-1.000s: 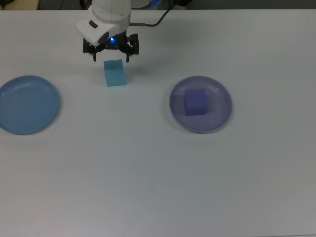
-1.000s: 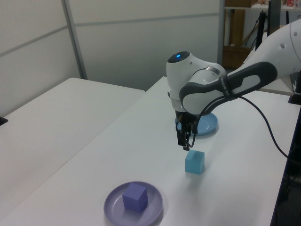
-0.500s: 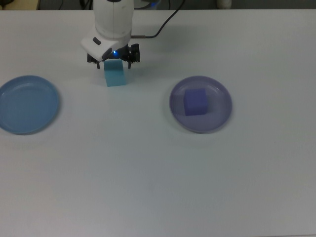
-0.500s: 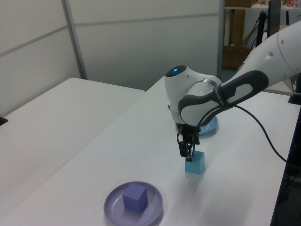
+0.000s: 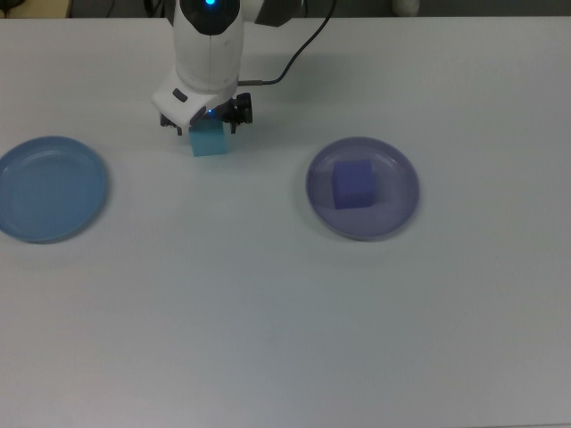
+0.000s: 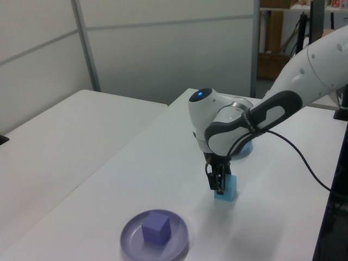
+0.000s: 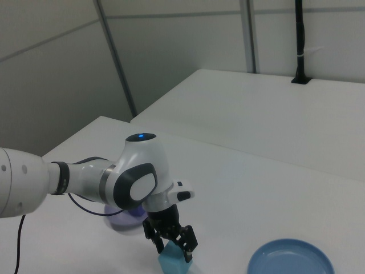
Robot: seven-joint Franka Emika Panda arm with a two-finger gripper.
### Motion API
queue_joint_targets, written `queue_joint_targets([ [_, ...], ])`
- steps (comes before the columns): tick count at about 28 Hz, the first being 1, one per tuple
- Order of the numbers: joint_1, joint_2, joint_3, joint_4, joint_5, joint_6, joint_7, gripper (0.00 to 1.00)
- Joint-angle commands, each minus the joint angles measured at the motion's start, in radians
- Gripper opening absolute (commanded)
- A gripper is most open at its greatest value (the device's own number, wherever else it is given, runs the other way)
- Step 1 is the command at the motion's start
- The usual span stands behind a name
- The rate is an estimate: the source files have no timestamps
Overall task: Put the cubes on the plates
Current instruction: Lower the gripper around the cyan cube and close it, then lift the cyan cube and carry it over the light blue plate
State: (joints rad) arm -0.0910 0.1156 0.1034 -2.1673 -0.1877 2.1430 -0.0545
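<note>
A light cyan cube [image 5: 208, 143] [image 6: 230, 187] [image 7: 174, 264] sits on the white table between the two plates. My gripper [image 5: 203, 125] [image 6: 218, 184] [image 7: 171, 242] is lowered over it, open, one finger on each side of the cube's top. The purple cube [image 5: 353, 185] [image 6: 156, 227] rests on the lavender plate [image 5: 397, 212] [image 6: 129, 239] at the top view's right. At the top view's left lies the light blue plate [image 5: 49, 187] [image 7: 291, 260], with nothing on it. In the left view the arm hides most of the blue plate.
A black cable [image 5: 294, 49] trails from the arm toward the top view's upper edge. A second white table [image 6: 65, 141] stands beside this one in the left view. The picture's bottom edge runs close to the cube in the right view.
The gripper has come down from above and behind the cyan cube until its open fingers straddle it. Cubes and plates have not moved.
</note>
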Motion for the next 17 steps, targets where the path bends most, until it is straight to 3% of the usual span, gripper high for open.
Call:
queue_joint_targets([
  [1, -0.009, -0.016, -0.004, -0.031, -0.021, 0.035, -0.019, 0.66],
  [2, -0.009, -0.016, -0.004, -0.029, -0.021, 0.035, -0.019, 0.45],
  [3, -0.009, -0.014, -0.004, -0.029, -0.021, 0.035, -0.019, 0.35],
  [7, -0.015, -0.019, -0.004, -0.013, -0.016, 0.028, -0.019, 0.09],
  [12, -0.062, -0.019, -0.004, 0.088, 0.002, -0.011, -0.019, 0.09],
  [13, -0.087, -0.014, -0.004, 0.145, 0.020, -0.040, -0.027, 0.09],
  [17, -0.145, -0.011, -0.005, 0.237, 0.106, -0.078, -0.109, 0.09],
])
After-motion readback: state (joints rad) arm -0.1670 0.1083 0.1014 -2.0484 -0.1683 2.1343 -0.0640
